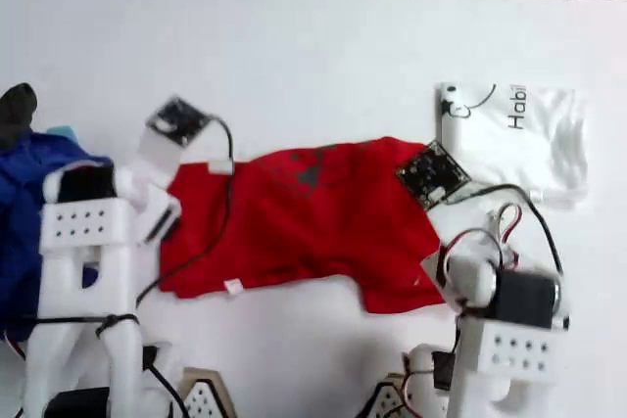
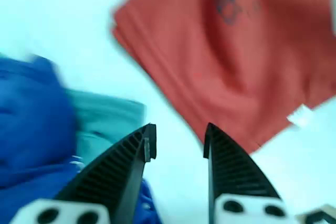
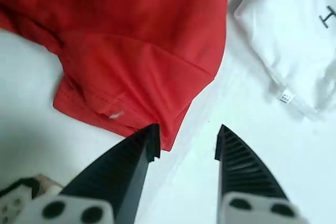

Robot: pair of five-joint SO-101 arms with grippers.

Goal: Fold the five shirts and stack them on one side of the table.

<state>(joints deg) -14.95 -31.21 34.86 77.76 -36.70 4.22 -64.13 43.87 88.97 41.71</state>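
Observation:
A red shirt lies spread and creased across the middle of the table. In the left wrist view my left gripper is open above bare table, between the red shirt's left edge and a blue shirt. In the right wrist view my right gripper is open, one fingertip over the red shirt's near right corner, the other over bare table. A folded white shirt with dark print lies at the back right, close to the red shirt.
A bunched blue shirt lies at the table's left edge, with teal cloth under it and a dark item behind. The left arm and right arm stand along the front edge. The far edge of the white table is bare.

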